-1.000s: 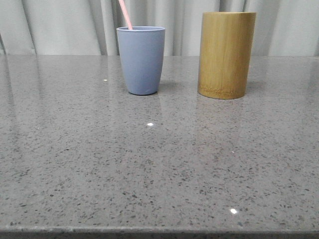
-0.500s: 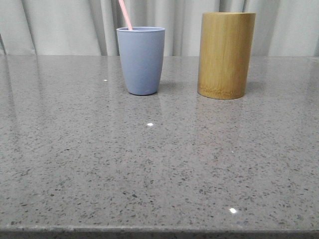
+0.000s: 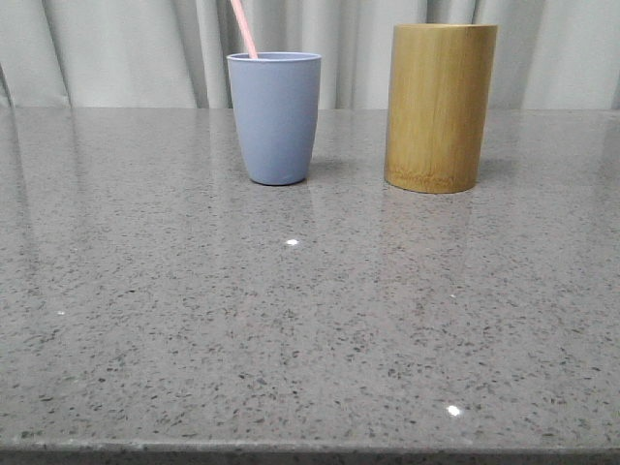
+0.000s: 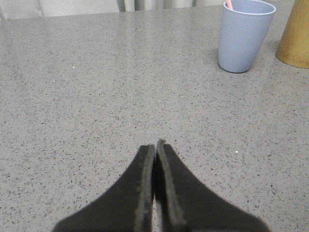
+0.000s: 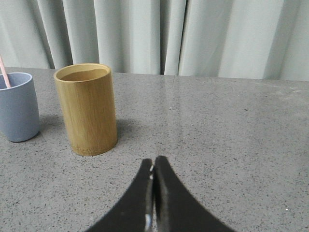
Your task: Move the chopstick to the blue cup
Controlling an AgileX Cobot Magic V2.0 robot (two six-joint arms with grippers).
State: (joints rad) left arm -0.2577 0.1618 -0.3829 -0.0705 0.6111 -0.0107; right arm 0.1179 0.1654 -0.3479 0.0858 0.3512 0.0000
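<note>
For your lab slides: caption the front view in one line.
Pink chopstick standing in the blue cup, bamboo cylinder beside it on the grey speckled table.

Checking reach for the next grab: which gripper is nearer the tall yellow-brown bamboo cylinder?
Right. The right gripper sits just short of the bamboo cylinder, jaws shut. The left gripper, also shut, is farther back, with the cylinder beyond the blue cup.

the left gripper point(image 4: 155, 145) has two matte black fingers that widen toward the wrist. the right gripper point(image 5: 153, 162) looks alike, black and tapering to thin tips.
</note>
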